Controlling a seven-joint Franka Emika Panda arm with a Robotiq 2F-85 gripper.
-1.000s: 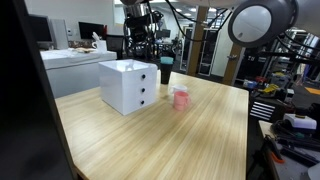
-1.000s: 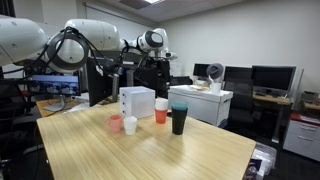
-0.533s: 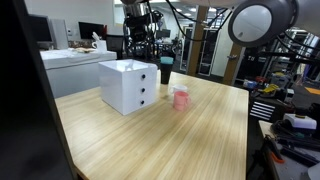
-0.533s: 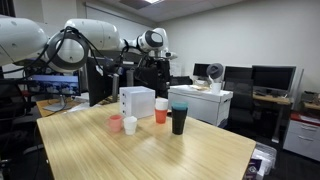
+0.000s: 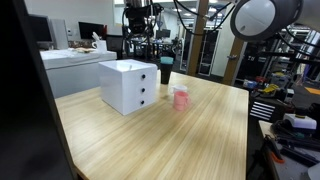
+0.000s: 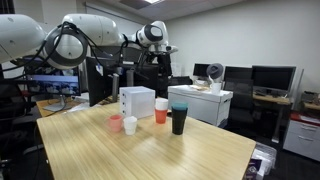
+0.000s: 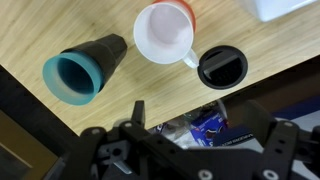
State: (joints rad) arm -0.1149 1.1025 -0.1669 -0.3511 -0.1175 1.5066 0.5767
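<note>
**Tool raised and empty above the cup group at the counter edge**

1. Tool state. In the wrist view the tool (image 7: 208, 122) has its jaws spread to full width. Nothing sits between them and nothing touches them. Both exterior views show it well above the light wooden counter (image 5: 170, 140), so it has clearance over every upright item.

2. Nearest items. Three things lie below the tool, close to the counter edge:
   - The tall black tapered cup with a teal rim (image 7: 85, 68) stands on its narrow base, mouth up. It only appears tilted because the camera looks down from the side.
   - The white plastic cup nested in an orange cup (image 7: 163, 35) stands just beside it. Nesting gives the pair a single footprint and keeps the upper cup steady.
   - The black round item (image 7: 221, 67) lies nearest the edge. Lid or shallow cup: cannot be told.

3. Surrounding items. The white three-drawer box (image 5: 128, 85) stands behind the cups and squarely on the counter, with its drawer fronts shut. A small pink cup (image 5: 181, 98) and a small white cup (image 6: 130, 124) stand upright side by side, apart from the edge group.
</note>
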